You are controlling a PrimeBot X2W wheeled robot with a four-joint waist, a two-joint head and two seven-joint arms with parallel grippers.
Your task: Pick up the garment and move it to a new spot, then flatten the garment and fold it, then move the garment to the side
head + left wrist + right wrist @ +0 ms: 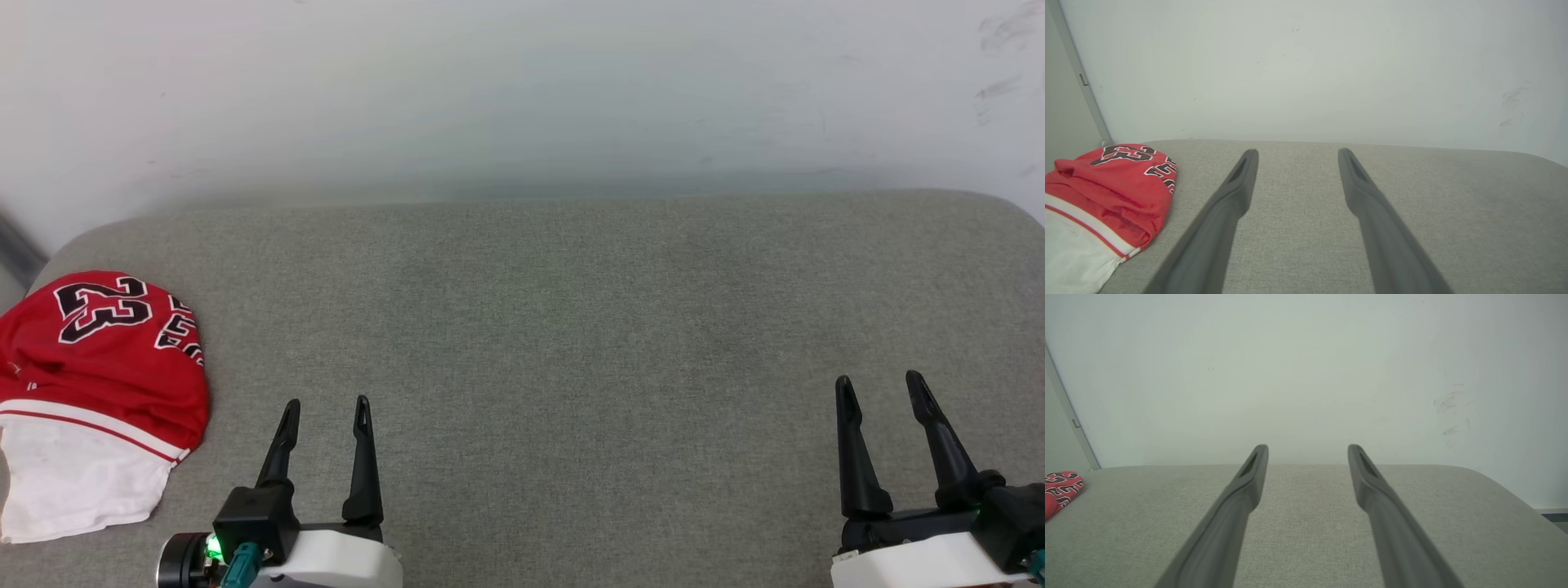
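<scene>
The garment (102, 384), a red jersey with a black "23" and white fabric at its near end, lies bunched at the far left of the grey padded surface (571, 327). It also shows at the left of the left wrist view (1110, 188) and as a small red patch in the right wrist view (1061, 488). My left gripper (326, 406) stands open just right of the garment, apart from it, nothing between its fingers. My right gripper (880, 382) stands open near the right front, far from the garment, also empty.
A white wall (522, 98) runs along the back edge of the surface. The surface has rounded corners at the back left and back right (1004, 208). A grey vertical strip (1079, 77) stands at the wall's left end.
</scene>
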